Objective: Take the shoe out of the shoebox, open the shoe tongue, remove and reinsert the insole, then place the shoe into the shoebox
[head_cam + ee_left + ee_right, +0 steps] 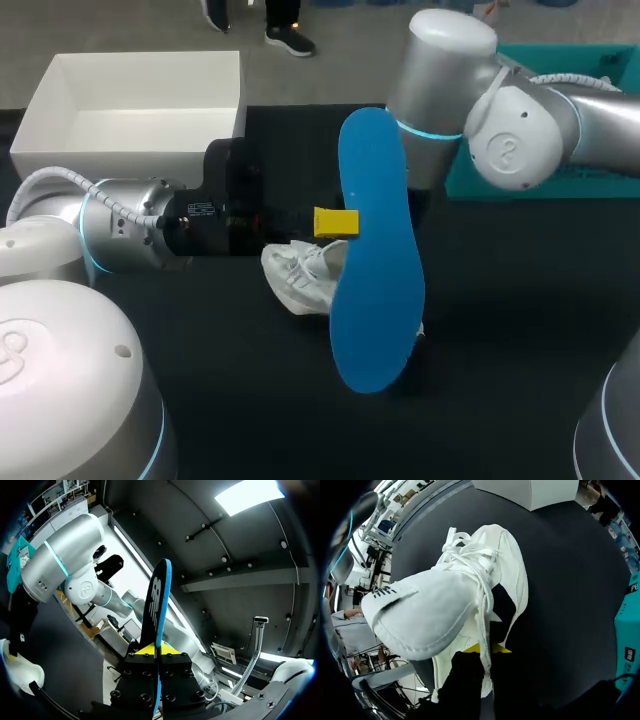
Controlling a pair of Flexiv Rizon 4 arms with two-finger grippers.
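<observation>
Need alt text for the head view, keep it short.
The left gripper holds a blue insole up over a white shoe lying on the black table. The right arm extends down behind the insole, and an open white bin sits at the far left.

Left arm [120, 225] comes in from the left, forearm roughly level, wrist pointing right toward the middle. Left pincer [156, 650] is nearly closed, both fingers pinching the insole [375, 260] edge-on from two sides. Right arm [510, 135] comes in from the upper right, elbow high, last link dropping steeply toward the middle; its wrist is hidden in head view. Right pincer [486, 649] has fingers close together, clamped on the rim of the shoe [430, 610].
</observation>
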